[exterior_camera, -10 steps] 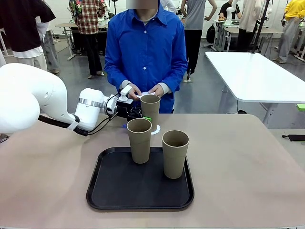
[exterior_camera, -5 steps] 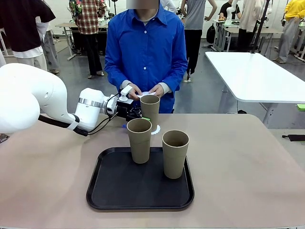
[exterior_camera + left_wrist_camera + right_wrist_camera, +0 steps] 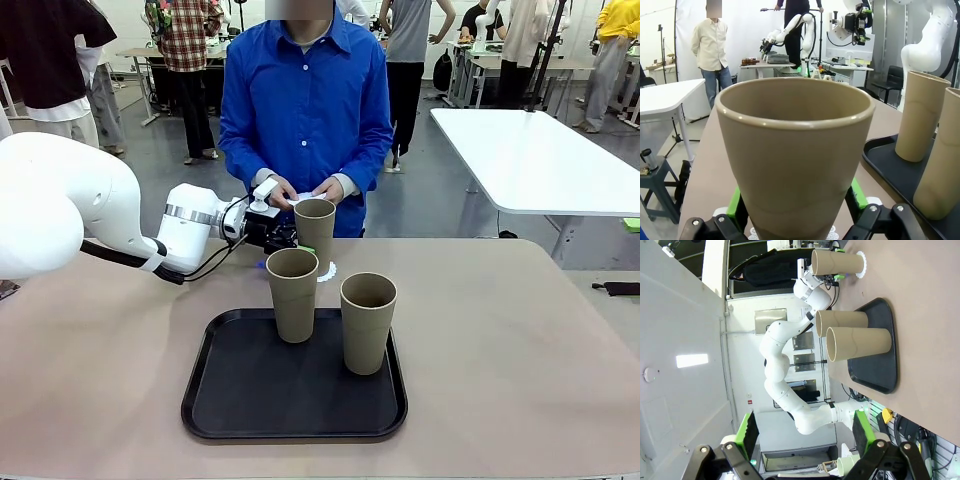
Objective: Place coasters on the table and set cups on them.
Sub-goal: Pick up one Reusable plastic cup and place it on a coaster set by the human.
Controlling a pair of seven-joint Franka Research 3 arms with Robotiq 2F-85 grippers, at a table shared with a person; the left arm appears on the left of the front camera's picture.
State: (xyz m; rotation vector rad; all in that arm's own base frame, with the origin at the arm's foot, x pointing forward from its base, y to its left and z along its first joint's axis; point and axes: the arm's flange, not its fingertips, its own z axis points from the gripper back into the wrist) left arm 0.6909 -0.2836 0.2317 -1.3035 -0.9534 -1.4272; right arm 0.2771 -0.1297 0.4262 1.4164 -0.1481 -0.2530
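The left claw (image 3: 797, 202) stands spread around the far cup (image 3: 315, 228), its green pads (image 3: 737, 202) just beside the walls; whether they touch I cannot tell. That cup stands upright on a lacy doily (image 3: 327, 271) on the surface (image 3: 520, 350), above frame centre, seemingly ready for release. The right claw (image 3: 805, 432) is spread wide and empty. In the lower centre, the black tray (image 3: 200, 400) holds a second cup (image 3: 292, 295) and a third cup (image 3: 368, 322), upright and empty, probably awaiting doilies. The person's hands (image 3: 278, 190) hold something white.
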